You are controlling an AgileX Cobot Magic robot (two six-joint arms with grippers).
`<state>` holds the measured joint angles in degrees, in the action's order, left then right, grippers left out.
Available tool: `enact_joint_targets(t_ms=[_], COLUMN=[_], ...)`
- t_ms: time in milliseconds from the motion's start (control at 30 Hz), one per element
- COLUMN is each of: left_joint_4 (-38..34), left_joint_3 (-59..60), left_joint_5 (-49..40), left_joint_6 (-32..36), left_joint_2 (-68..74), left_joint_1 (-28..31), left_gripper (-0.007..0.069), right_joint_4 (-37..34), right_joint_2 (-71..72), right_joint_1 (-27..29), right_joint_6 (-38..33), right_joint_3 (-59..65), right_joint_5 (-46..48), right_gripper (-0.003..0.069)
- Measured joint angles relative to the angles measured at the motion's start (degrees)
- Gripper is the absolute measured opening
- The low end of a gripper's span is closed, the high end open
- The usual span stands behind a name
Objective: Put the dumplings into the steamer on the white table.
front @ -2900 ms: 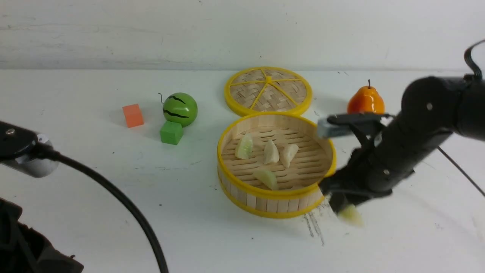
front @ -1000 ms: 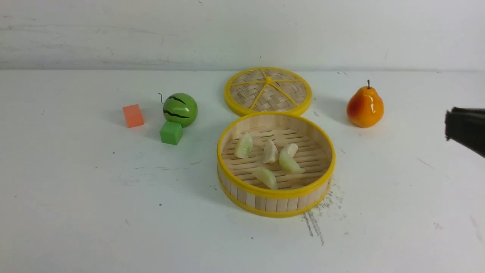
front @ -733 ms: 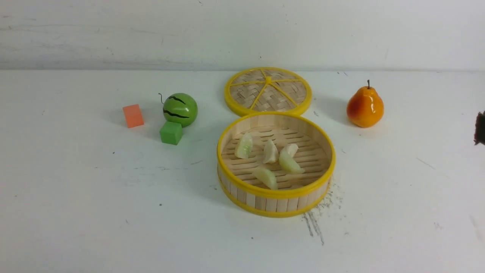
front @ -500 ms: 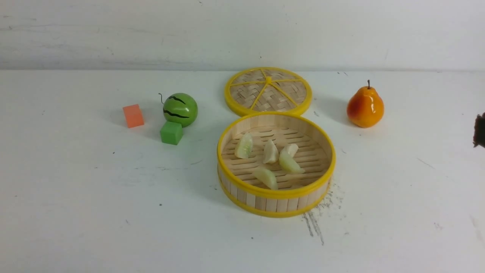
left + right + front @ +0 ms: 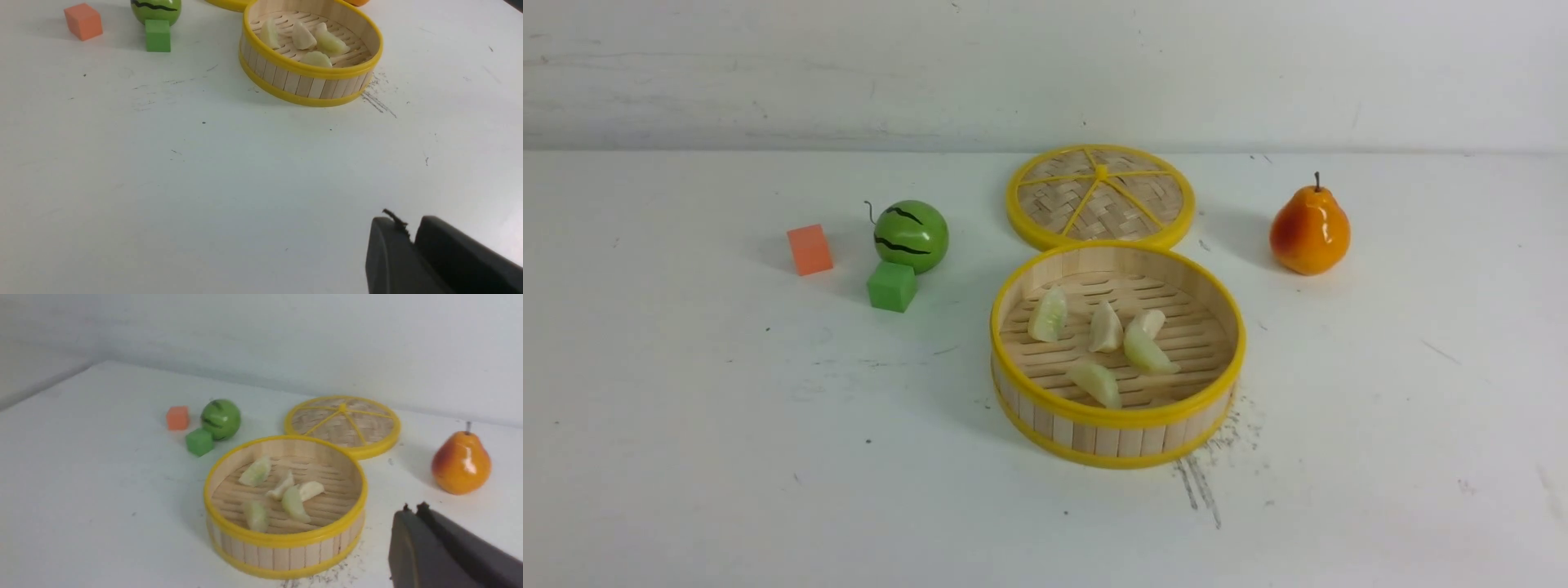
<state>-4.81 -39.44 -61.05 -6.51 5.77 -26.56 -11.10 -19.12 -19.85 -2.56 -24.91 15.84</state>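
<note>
The steamer (image 5: 1117, 418) stands in the middle of the white table (image 5: 768, 425). Several dumplings lie on its slatted floor, among them one at the left (image 5: 1048, 314), one in the middle (image 5: 1105, 328) and one at the front (image 5: 1096, 382). Neither arm shows in the front view. In the left wrist view my left gripper (image 5: 408, 228) hovers over bare table, well short of the steamer (image 5: 310, 71), slightly open and empty. My right gripper (image 5: 412, 508) is shut and empty, well clear of the steamer on the pear's side.
The woven lid (image 5: 1101, 196) lies flat right behind the steamer. An orange pear (image 5: 1309, 233) stands at the right. A green melon ball (image 5: 911, 235), a green cube (image 5: 892, 286) and an orange cube (image 5: 809, 249) sit at the left. Dark scratch marks (image 5: 1201, 482) lie by the steamer's front.
My right arm carried a dumpling beside the steamer; that dumpling now lies inside it. The arm has drawn back off the right edge of the front view. The left arm has also left that view.
</note>
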Motion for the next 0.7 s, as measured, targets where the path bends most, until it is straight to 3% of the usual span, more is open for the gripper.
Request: enact_joint_targets(t_ms=[133,200,367,700], left_joint_4=[0.0,0.0,0.0,0.0], left_joint_3=[0.0,0.0,0.0,0.05], left_joint_5=[0.0,0.0,0.0,0.0], left_joint_6=[0.0,0.0,0.0,0.0], left_joint_2=[0.0,0.0,0.0,0.0], left_joint_1=[0.0,0.0,0.0,0.0], left_gripper=[0.0091,0.0092,0.0098,0.0103], right_joint_4=[5.0,7.58,11.92,13.28], right_joint_2=[6.93,11.15,17.57,19.72], right_joint_1=[6.47,12.27,22.11,22.15], right_joint_6=[6.65,9.57,12.44,12.77], right_joint_3=[8.25,13.38,20.63,26.39], right_joint_5=[-2.65,-1.85,1.06,3.52], right_gripper=[-0.0022,-0.0022,-0.0022,-0.0021])
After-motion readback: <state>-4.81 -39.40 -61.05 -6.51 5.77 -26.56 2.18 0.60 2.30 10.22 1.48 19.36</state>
